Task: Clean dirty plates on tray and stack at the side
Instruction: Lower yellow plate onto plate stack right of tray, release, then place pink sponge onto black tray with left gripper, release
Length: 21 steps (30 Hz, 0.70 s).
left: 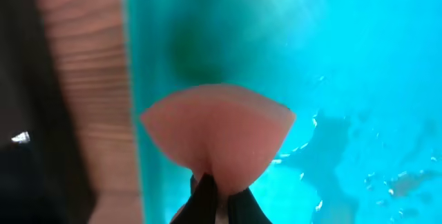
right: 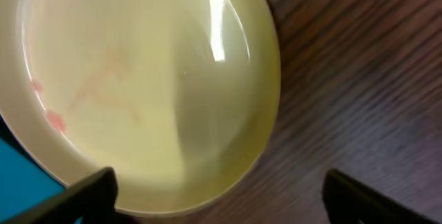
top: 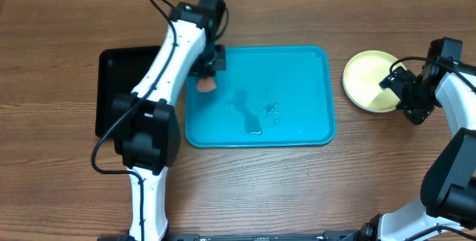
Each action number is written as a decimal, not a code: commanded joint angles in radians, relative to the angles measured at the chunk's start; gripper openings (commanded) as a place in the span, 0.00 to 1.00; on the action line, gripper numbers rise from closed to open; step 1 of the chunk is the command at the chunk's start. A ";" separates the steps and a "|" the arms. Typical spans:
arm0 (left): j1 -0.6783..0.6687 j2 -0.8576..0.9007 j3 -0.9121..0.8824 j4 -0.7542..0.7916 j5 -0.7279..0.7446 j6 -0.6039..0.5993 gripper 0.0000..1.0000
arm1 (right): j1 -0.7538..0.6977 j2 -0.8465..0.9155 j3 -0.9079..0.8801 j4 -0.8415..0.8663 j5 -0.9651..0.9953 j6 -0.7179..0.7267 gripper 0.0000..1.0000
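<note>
The turquoise tray [top: 297,131] holds no plates, only wet patches near its middle. The one plate in view, the yellow-green plate [top: 368,81], lies flat on the table [top: 297,189] just beside the tray's right rim. So by my reading the work is in the stacking step and close to its end. Whether the white and light blue plates lie under it I cannot tell from these views.

The right wrist view shows faint red marks near the plate's left rim, so it may call for one more wipe. If so, the sponge must travel across the tray to that side. If not, the next move is for each arm to draw clear without nudging the plate.

The right gripper [right: 221,200] hovers over the plate's edge with its jaws spread wide, holding nothing. The left gripper [left: 217,198] is pinched tight on a pink sponge [left: 217,131], gripped at its lower edge. It hangs over the tray's left rim, near the black tray [top: 123,85]
</note>
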 commanded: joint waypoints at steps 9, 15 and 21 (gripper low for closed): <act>0.154 -0.019 0.362 -0.319 -0.092 0.056 0.04 | 0.053 -0.006 0.313 -0.234 -0.058 -0.120 1.00; 0.199 -0.032 0.311 -0.325 0.035 0.142 0.04 | 0.141 -0.006 0.324 -0.237 -0.058 -0.132 1.00; 0.208 -0.090 0.111 -0.325 -0.107 0.105 0.04 | 0.243 -0.006 0.324 -0.218 -0.053 -0.188 1.00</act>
